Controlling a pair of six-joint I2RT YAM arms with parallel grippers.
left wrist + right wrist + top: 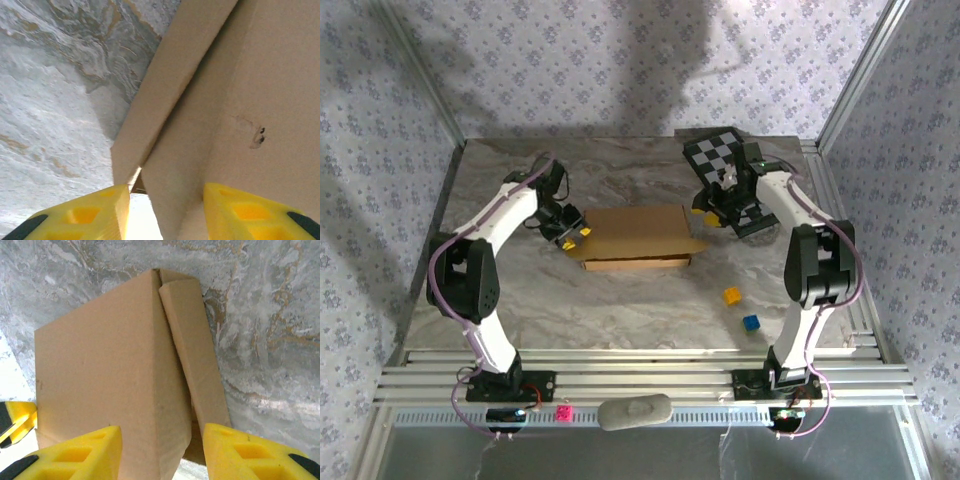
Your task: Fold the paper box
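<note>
Nearest, the yellow fingers (85, 215) of the left gripper (572, 236) stood wide apart around the left edge of the box (635, 238), and the right gripper (705, 212) was part open just beyond its right end. The flat brown box lay mid-way across the table (570, 305) between the 2 grippers. A yellow cube (731, 295) and a blue cube (751, 322) sat nearer, to its right.

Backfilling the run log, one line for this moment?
box: partly folded | left gripper: open, astride box's left end | right gripper: part open, just beyond right end
</note>
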